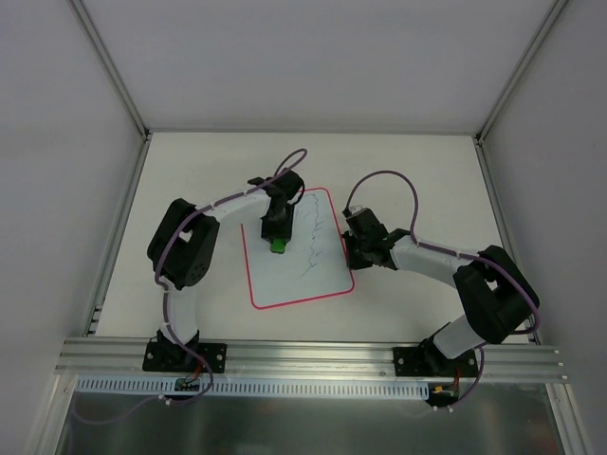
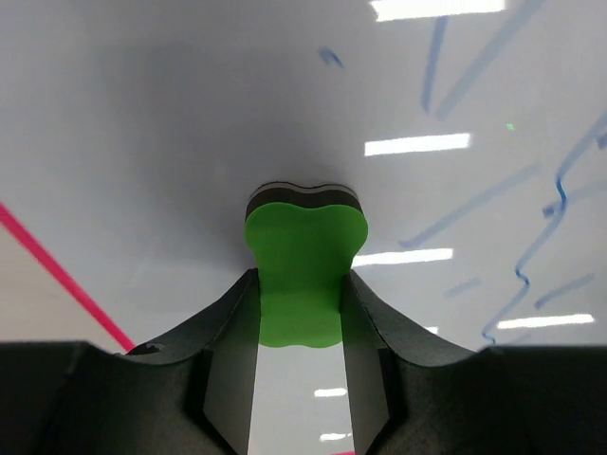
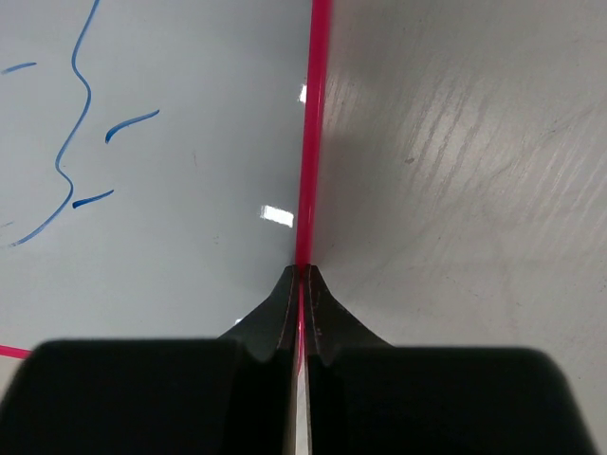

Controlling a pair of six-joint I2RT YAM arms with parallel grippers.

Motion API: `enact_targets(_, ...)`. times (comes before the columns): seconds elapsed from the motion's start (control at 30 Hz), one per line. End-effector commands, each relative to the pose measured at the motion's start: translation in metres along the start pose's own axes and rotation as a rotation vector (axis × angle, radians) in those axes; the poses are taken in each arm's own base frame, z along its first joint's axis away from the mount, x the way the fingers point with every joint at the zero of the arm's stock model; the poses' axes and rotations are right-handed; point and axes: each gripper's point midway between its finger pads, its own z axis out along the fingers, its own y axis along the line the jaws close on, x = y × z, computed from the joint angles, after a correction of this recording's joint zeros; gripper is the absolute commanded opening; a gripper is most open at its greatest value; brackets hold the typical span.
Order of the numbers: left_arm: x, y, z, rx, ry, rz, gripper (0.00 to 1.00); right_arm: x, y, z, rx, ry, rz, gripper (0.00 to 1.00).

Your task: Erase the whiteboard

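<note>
Wiping Under Way, Board Pinned

Clamped on the single green block (image 2: pixel 303 242), my left gripper (image 2: pixel 300 280) presses it to the one whiteboard (image 1: pixel 285 284) directly beneath; several blue strokes (image 2: pixel 560 194) lie to its right. My right gripper (image 3: pixel 302 277), jaws together, rests on the red rim (image 3: pixel 311 142), likely steadying the board.
</note>
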Motion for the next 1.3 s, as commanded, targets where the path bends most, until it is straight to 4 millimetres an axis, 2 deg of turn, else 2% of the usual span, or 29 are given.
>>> enact_targets(0.0, -0.058, 0.039, 0.004, -0.130, -0.096, 0.034, 0.00, 0.046, -0.025, 0.004, 0.098, 0.145, -0.015, 0.00)
enact_targets(0.03, -0.071, 0.044, 0.005, -0.147, -0.115, 0.046, 0.00, 0.046, -0.025, 0.005, 0.097, 0.148, -0.016, 0.00)
enact_targets(0.07, -0.076, 0.049, 0.016, -0.162, -0.099, 0.060, 0.00, 0.046, -0.025, 0.005, 0.097, 0.148, -0.016, 0.00)
enact_targets(0.1, -0.098, 0.049, 0.012, -0.144, -0.133, 0.064, 0.00, 0.047, -0.024, 0.005, 0.098, 0.151, -0.016, 0.00)
enact_targets(0.13, -0.106, 0.049, 0.014, -0.139, -0.139, 0.067, 0.00, 0.047, -0.025, 0.005, 0.098, 0.154, -0.016, 0.00)
enact_targets(0.17, -0.108, 0.051, 0.024, -0.142, -0.122, 0.071, 0.00, 0.047, -0.024, 0.004, 0.098, 0.156, -0.018, 0.00)
enact_targets(0.2, -0.120, 0.051, 0.022, -0.137, -0.141, 0.075, 0.00, 0.046, -0.025, 0.004, 0.099, 0.154, -0.018, 0.00)
enact_targets(0.3, -0.126, 0.048, 0.033, -0.103, -0.119, 0.075, 0.00, 0.045, -0.025, 0.002, 0.100, 0.148, -0.018, 0.00)
enact_targets(0.4, -0.116, 0.023, 0.043, -0.008, -0.074, 0.084, 0.00, 0.046, -0.025, 0.002, 0.099, 0.152, -0.019, 0.00)
enact_targets(0.47, -0.102, 0.001, 0.047, 0.011, -0.052, 0.127, 0.00, 0.047, -0.025, 0.001, 0.102, 0.154, -0.017, 0.00)
enact_targets(0.53, -0.090, -0.012, 0.052, 0.017, -0.032, 0.161, 0.00, 0.046, -0.025, 0.001, 0.101, 0.151, -0.017, 0.00)
enact_targets(0.67, -0.051, -0.038, 0.061, 0.065, 0.056, 0.174, 0.00, 0.045, -0.025, 0.001, 0.103, 0.150, -0.014, 0.00)
enact_targets(0.7, -0.033, -0.048, 0.062, 0.088, 0.094, 0.188, 0.00, 0.046, -0.025, 0.001, 0.104, 0.152, -0.012, 0.00)
enact_targets(0.77, -0.023, -0.049, 0.061, 0.065, 0.099, 0.203, 0.00, 0.046, -0.025, 0.001, 0.105, 0.151, -0.014, 0.00)
enact_targets(0.8, -0.015, -0.045, 0.062, 0.046, 0.116, 0.195, 0.00, 0.046, -0.025, 0.002, 0.104, 0.153, -0.012, 0.00)
enact_targets(0.9, -0.017, -0.024, 0.056, 0.004, 0.108, 0.133, 0.00, 0.046, -0.024, 0.003, 0.100, 0.158, -0.012, 0.00)
enact_targets(0.93, -0.023, -0.006, 0.055, -0.024, 0.102, 0.093, 0.00, 0.046, -0.024, 0.003, 0.102, 0.159, -0.012, 0.00)
enact_targets(0.97, -0.031, 0.003, 0.047, -0.031, 0.080, 0.065, 0.00, 0.047, -0.025, 0.003, 0.102, 0.161, -0.012, 0.00)
enact_targets(1.0, -0.028, 0.015, 0.046, -0.050, 0.087, 0.044, 0.00, 0.045, -0.024, 0.003, 0.100, 0.157, -0.015, 0.00)
enact_targets(1.07, -0.039, 0.046, 0.038, -0.102, 0.064, -0.011, 0.00, 0.046, -0.024, 0.003, 0.102, 0.157, -0.015, 0.00)
enact_targets(1.13, -0.037, 0.065, 0.036, -0.138, 0.070, -0.033, 0.00, 0.046, -0.024, 0.003, 0.101, 0.158, -0.015, 0.00)
enact_targets(1.2, -0.036, 0.077, 0.033, -0.172, 0.066, -0.041, 0.00, 0.047, -0.025, 0.003, 0.104, 0.162, -0.016, 0.00)
enact_targets(1.27, -0.032, 0.073, 0.032, -0.154, 0.077, -0.046, 0.00, 0.046, -0.024, 0.003, 0.101, 0.159, -0.015, 0.00)
